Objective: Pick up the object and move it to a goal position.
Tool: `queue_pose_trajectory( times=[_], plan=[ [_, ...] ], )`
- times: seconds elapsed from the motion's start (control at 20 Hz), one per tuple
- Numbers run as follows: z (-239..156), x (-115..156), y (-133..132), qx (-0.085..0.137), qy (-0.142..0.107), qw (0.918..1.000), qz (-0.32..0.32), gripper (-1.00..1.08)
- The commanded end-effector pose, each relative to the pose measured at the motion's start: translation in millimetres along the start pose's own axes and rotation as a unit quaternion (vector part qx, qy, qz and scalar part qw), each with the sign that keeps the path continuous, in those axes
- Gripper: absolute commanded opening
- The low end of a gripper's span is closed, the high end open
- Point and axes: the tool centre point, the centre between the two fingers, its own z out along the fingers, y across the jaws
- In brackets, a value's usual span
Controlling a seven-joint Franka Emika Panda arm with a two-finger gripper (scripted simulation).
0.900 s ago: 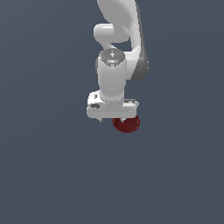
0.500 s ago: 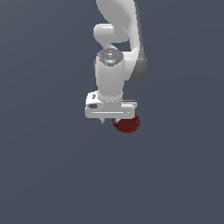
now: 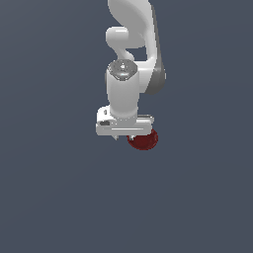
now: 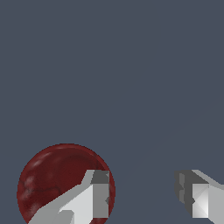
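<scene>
The object (image 3: 145, 141) is a small dark red bowl lying on the dark grey floor. In the exterior view the gripper's white hand hides its upper part. My gripper (image 3: 124, 133) hangs straight down just above it, slightly toward the exterior view's left. In the wrist view the bowl (image 4: 52, 175) lies outside the gap between the fingers, partly covered by one finger (image 4: 94, 197). The other finger (image 4: 197, 197) stands apart over bare floor. The gripper (image 4: 144, 192) is open and holds nothing.
The floor (image 3: 59, 197) is a plain dark grey surface. The white arm (image 3: 133, 44) rises toward the top of the exterior view.
The gripper has come down a little toward the floor. The red bowl has stayed where it was.
</scene>
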Motion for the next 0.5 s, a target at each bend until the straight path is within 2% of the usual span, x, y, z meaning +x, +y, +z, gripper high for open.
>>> queue_pose_trajectory(
  times=[0.0, 0.25, 0.45],
  plan=[
    [6, -1, 0, 0.005, -0.010, 0.9999, -0.010, 0.28],
    [21, -4, -1, 0.024, -0.038, 0.9982, -0.041, 0.28],
    [37, -8, -4, 0.049, -0.066, 0.9939, -0.074, 0.28]
  ],
)
